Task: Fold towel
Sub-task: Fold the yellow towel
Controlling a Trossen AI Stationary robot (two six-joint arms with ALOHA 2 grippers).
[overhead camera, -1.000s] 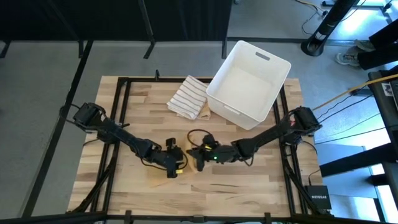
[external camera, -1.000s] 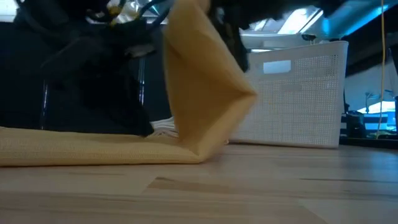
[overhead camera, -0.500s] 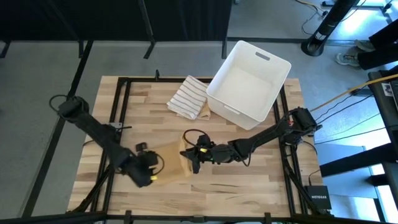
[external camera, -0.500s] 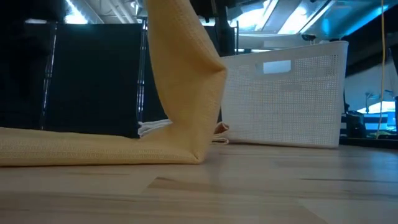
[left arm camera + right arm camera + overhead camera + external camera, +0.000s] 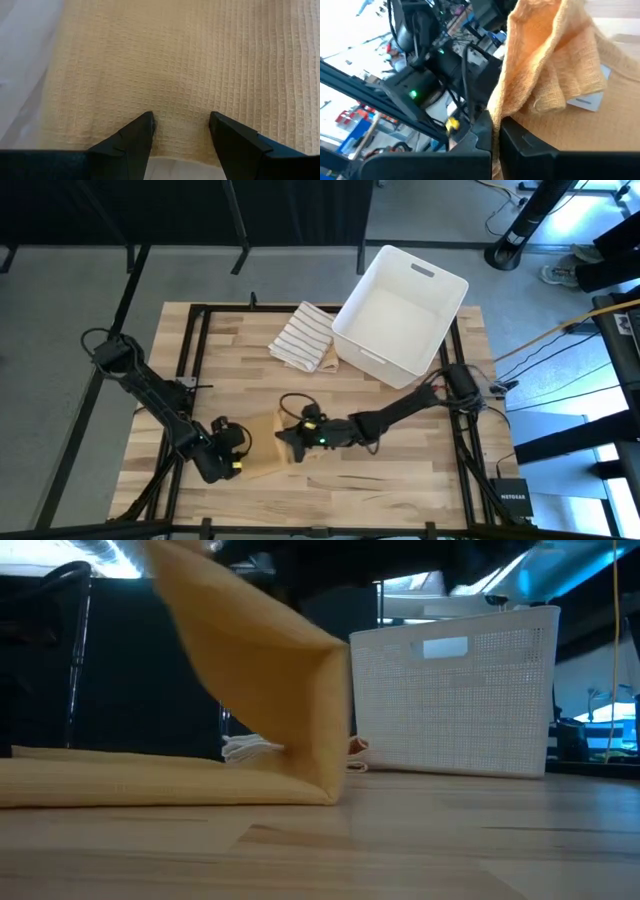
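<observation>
Wooden table, front-right area bare. White bin at far edge, empty. Yellow towel near front edge: right gripper clamped on its raised edge; left gripper spread over cloth.

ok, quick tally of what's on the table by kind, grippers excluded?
Towels: 3, a tan waffle-weave towel being folded, a folded white towel with dark stripes and another tan one under it
Bins: 1, a white perforated plastic bin
Total: 4
</observation>
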